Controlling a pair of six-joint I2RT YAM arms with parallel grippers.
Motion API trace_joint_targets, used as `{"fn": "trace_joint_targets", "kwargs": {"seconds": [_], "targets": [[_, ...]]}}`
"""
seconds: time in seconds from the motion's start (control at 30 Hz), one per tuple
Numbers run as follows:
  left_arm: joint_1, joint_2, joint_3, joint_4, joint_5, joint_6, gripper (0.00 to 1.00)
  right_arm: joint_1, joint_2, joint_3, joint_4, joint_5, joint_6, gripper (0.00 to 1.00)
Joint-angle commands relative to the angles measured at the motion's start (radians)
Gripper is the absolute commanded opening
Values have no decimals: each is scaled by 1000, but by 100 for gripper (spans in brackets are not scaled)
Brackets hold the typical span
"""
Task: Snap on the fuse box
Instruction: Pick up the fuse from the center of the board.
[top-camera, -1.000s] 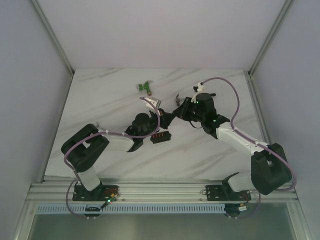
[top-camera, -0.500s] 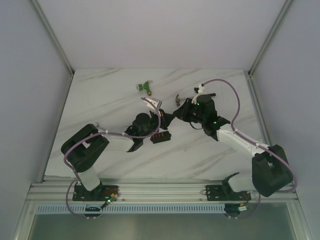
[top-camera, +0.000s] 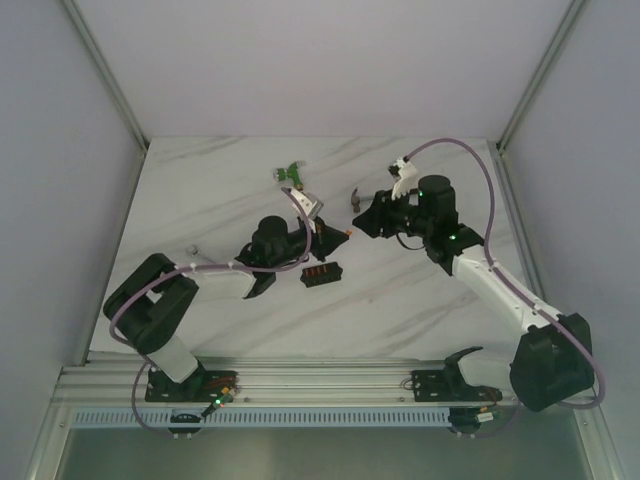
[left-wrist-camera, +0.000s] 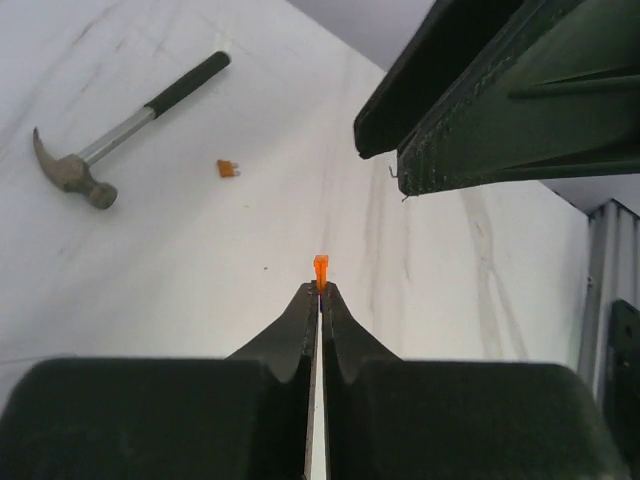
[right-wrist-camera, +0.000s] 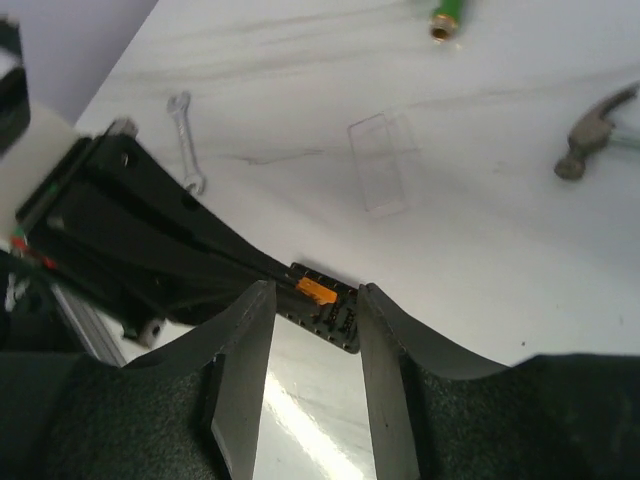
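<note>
Hammer (right-wrist-camera: 583, 143) handle off-frame; green tool (right-wrist-camera: 449, 14) cropped; fuse box (right-wrist-camera: 338, 318) partly hidden

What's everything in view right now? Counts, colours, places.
fuse box: 1, black with red-orange fuses, mid-table between the arms
held fuse: 1, orange, pinched at the left gripper's tips
loose fuse: 1, orange, on the table near the hammer
hammer: 1, grey head with black grip, lying flat beyond centre
clear lid: 1, transparent, flat on the table
wrench: 1, silver, beside the left arm
green tool: 1, green, far side, type unclear
table: 1, white marbled
left gripper: 1, black, shut on the held fuse
right gripper: 1, black, open, facing the left gripper
</note>
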Motion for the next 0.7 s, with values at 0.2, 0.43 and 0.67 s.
{"fn": "trace_joint_targets", "kwargs": {"seconds": [0.2, 0.43, 0.67], "targets": [[65, -160, -19, -108, 403, 104, 0, -47, -53, 91, -204, -464, -428, 46], [67, -229, -16, -173, 489, 142, 0, -49, -58, 101, -220, -595, -481, 44], [67, -237, -12, -145, 541, 119, 0, -48, -40, 116, -254, -693, -523, 40]]}}
